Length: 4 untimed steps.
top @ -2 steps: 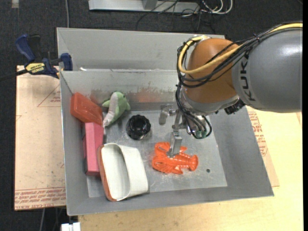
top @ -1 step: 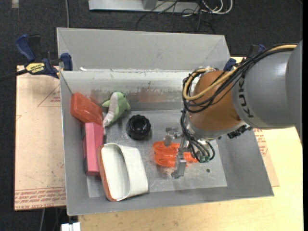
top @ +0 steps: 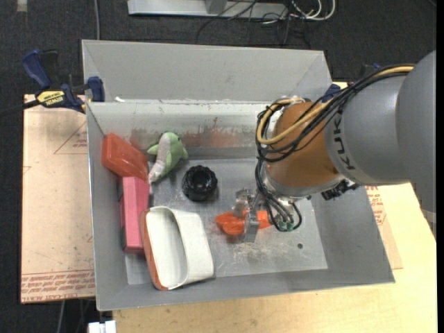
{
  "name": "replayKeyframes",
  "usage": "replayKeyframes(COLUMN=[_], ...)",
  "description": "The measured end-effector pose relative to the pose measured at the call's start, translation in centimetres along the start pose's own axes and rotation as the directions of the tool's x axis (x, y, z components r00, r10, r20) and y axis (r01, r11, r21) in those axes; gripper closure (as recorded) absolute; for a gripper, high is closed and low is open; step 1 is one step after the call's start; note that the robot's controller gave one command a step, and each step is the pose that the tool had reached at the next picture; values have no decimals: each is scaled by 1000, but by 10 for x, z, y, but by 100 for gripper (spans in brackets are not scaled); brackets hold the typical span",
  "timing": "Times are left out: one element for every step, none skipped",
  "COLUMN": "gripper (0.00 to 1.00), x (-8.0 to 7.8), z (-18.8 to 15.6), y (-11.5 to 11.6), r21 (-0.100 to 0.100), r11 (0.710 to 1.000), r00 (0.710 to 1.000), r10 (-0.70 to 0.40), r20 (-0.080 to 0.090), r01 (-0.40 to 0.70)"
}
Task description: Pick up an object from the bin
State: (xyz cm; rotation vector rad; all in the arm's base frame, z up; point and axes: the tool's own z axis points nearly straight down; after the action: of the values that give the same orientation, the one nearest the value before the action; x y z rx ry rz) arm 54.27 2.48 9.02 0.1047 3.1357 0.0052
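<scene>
White tray (top: 182, 245): lies close beside my target; I judge a sideways drag could knock it.
Orange thing (top: 229, 223): small, in the middle of the bin (top: 208, 68), at the tip of the gripper (top: 247, 209); I think a nudge may send it skidding.
Grip state: I cannot tell open or closed.
Black cap (top: 200, 183): just beyond, apart.
Writing: KUKA on the arm (top: 374, 130).

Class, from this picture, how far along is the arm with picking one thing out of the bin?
Done: the gripper is down inside the grey metal bin, at the small orange plastic piece right of centre. Under way: the grasp; a hold on it cannot be confirmed. Left: the lift, since the piece lies on the bin floor.
</scene>
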Motion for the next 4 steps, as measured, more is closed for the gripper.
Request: replayKeyframes(gripper=[100,100,100,100], x=[0,-2,-16,-13], z=[0,-89,-41,-145], y=[0,-9,-10,-13], r21=[0,-1,-1,-1], r11=[1000,999,1000,1000], r00=[1000,999,1000,1000], r10=[1,-34,-18,-27], r20=[0,11,-2,5], r01=[-1,34,18,27])
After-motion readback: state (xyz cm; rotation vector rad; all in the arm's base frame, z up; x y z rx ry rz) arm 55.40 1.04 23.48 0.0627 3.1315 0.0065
